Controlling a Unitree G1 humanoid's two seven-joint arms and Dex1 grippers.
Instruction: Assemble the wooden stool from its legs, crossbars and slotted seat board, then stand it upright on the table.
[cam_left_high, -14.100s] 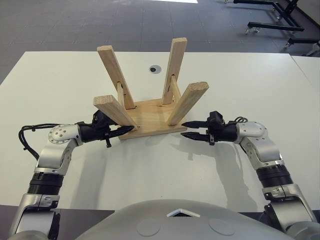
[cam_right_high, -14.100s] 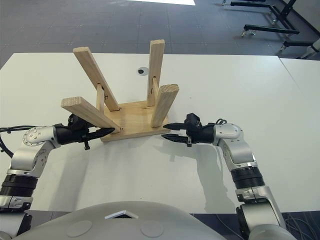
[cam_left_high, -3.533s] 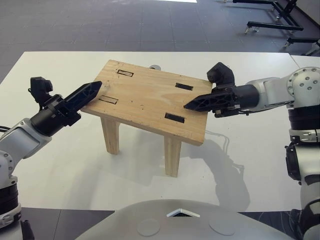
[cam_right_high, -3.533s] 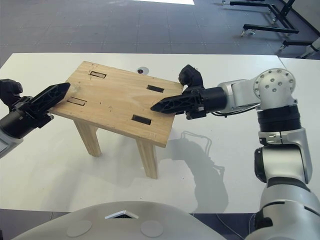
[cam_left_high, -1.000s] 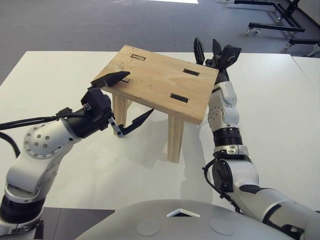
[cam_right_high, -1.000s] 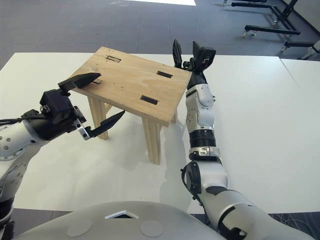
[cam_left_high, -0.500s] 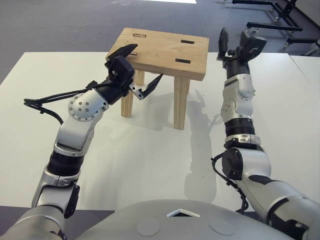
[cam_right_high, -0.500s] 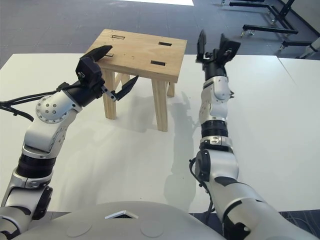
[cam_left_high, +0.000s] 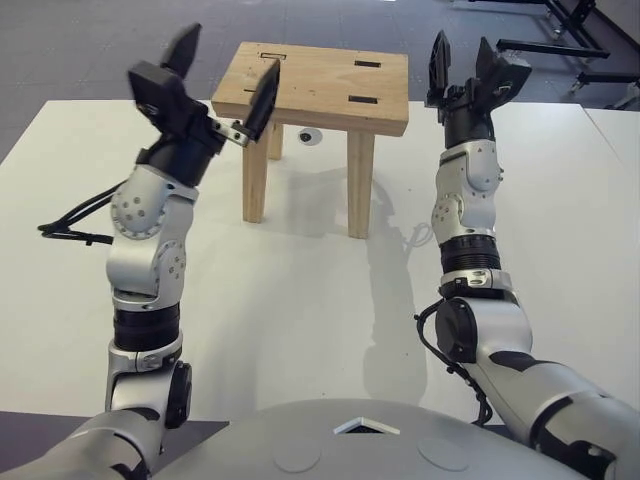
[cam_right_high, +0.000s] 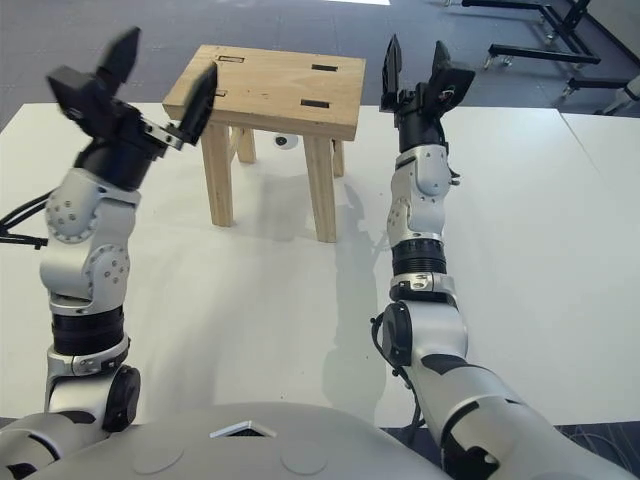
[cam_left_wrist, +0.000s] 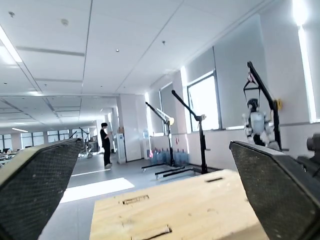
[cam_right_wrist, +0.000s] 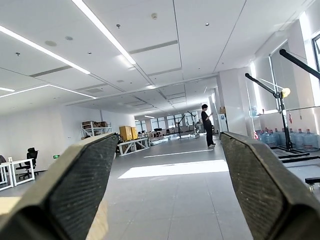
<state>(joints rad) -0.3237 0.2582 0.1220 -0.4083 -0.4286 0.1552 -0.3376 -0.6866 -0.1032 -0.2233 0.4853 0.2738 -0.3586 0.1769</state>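
The assembled wooden stool (cam_left_high: 320, 85) stands upright on its legs at the far middle of the white table (cam_left_high: 300, 300), slotted seat board on top. My left gripper (cam_left_high: 225, 65) is raised just left of the seat's edge, open and holding nothing. The left wrist view looks across the seat board (cam_left_wrist: 175, 210) between its two dark fingers (cam_left_wrist: 35, 185). My right gripper (cam_left_high: 462, 55) points upward to the right of the stool, clear of it, open and empty. Its fingers (cam_right_wrist: 85, 185) frame the room's floor in the right wrist view.
A small dark round fitting (cam_left_high: 312, 136) lies in the tabletop behind the stool's legs. A black cable (cam_left_high: 70, 225) loops near the left arm. Another table (cam_left_high: 620, 130) adjoins on the right, with black metal frames (cam_left_high: 560, 45) on the floor beyond.
My left gripper has come away from the seat's left edge and risen, fingers spread wider. The right arm has risen and moved out to the stool's right. The stool has been turned from upside down to upright.
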